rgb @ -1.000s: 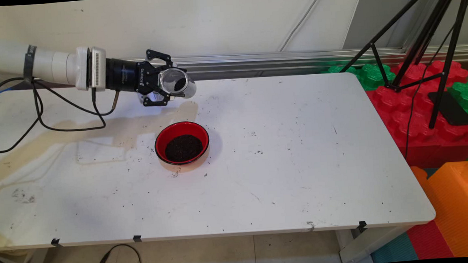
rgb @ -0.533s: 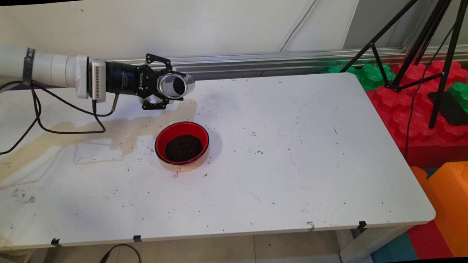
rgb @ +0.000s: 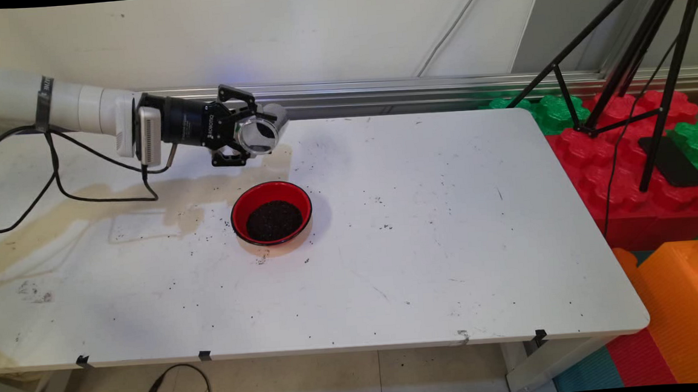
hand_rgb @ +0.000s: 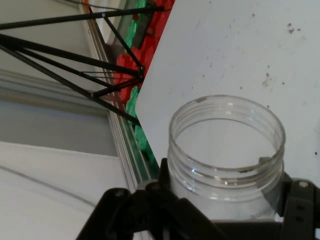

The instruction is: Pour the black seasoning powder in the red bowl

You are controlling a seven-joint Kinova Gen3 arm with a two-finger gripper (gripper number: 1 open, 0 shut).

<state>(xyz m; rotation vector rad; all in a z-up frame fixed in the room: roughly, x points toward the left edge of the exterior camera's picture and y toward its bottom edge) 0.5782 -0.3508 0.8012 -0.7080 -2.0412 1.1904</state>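
**A:** What does the tool (rgb: pixel 247 134) hold at this moment?

**B:** Its two fingers are clamped on a clear plastic jar (rgb: pixel 258 133). The jar lies on its side in the air, above the far left part of the bench (rgb: pixel 449 244), and its mouth looks toward the camera. In the hand view the jar (hand_rgb: pixel 226 150) has a threaded neck, no lid, and I see nothing inside it.

**A:** And where are the dark grains?

**B:** A heap of dark grains (rgb: pixel 273 219) sits in the red bowl (rgb: pixel 271 213), which stands on the bench in front of the jar and well apart from it. Some grains are scattered on the bench around the bowl. So I judge that the contents are already in the bowl; the jar is not yet set down.

**A:** Is there any writing to read?

**B:** On the black wrist of the tool there are white letters, and I read them as ROBOTIQ. On the jar and on the bowl I find no label.
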